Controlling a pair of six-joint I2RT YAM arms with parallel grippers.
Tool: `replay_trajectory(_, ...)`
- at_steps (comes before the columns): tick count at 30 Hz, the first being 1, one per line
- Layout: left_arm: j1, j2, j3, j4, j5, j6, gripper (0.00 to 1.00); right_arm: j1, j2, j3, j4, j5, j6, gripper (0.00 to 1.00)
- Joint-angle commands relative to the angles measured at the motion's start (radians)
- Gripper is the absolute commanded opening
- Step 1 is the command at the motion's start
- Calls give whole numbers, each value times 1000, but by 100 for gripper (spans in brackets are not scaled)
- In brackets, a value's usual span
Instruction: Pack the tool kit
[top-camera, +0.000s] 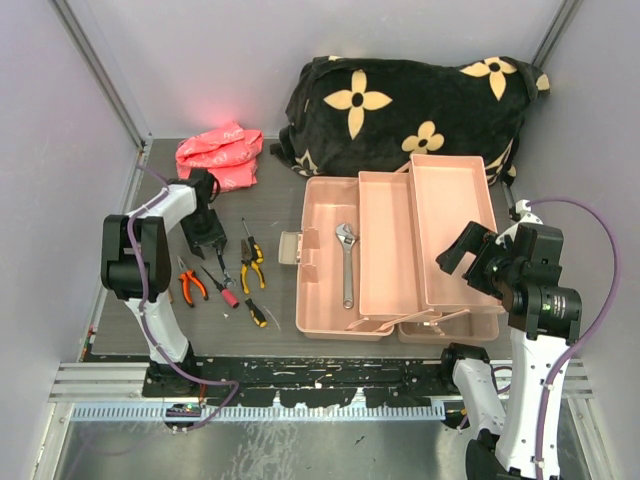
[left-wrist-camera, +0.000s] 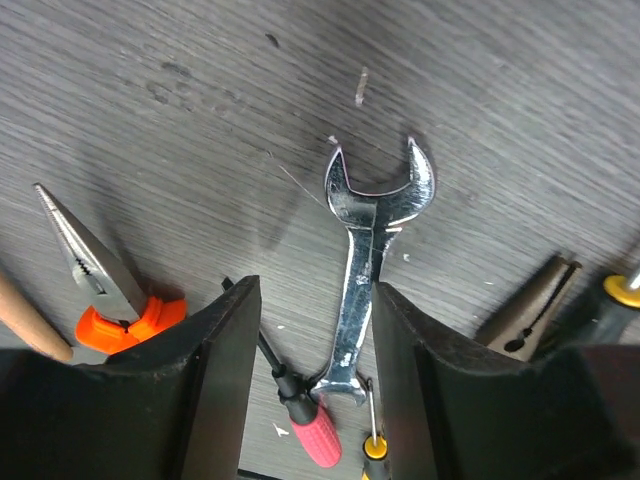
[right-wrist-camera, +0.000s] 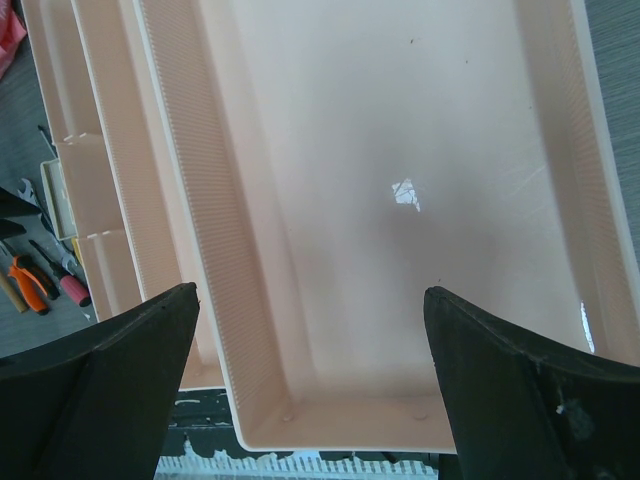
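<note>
Left fingers (left-wrist-camera: 215, 390), half-spread, straddle the silver wrench (left-wrist-camera: 362, 270), perhaps touching it; right fingers (right-wrist-camera: 120, 380) wide.

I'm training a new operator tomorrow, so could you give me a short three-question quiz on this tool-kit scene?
1. True or false: the adjustable wrench lies inside the toolbox.
2. Which tool lies on the table between the left jaws?
A. orange-handled pliers
B. silver open-end wrench
C. yellow-handled pliers
3. Fill in: the right jaws stand ____ above the bare tray.

Key: 1 true; 2 B; 3 open.
</note>
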Motion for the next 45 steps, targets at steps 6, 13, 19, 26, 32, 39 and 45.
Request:
replay_trajectory(6, 3, 25, -51, 51, 47, 25, 44, 3, 19, 41, 26, -1, -3, 100)
replay_trajectory(13, 3, 39, -72, 91, 68, 19, 43, 2, 14, 43, 21, -3, -4, 100)
replay_trajectory(19, 3, 49, -81, 120, 110, -10, 52, 3, 11, 47, 10, -2, -8, 100)
replay_trajectory(26, 3, 67, -80, 125, 131, -18, 40, 3, 5, 48, 2, -3, -8, 100)
replay_trajectory(32, 3, 46, -97, 120, 139, -17, 0, 3, 6, 58, 2, -1, -1, 100)
replay_trajectory(39, 3, -40, 22, 49, 198, 4, 0, 3, -1, 43, 12, -3, 4, 100)
replay_trajectory(45, 3, -102, 164, -24, 274, 32, 0, 3, 0, 25, 34, -17, 12, 100)
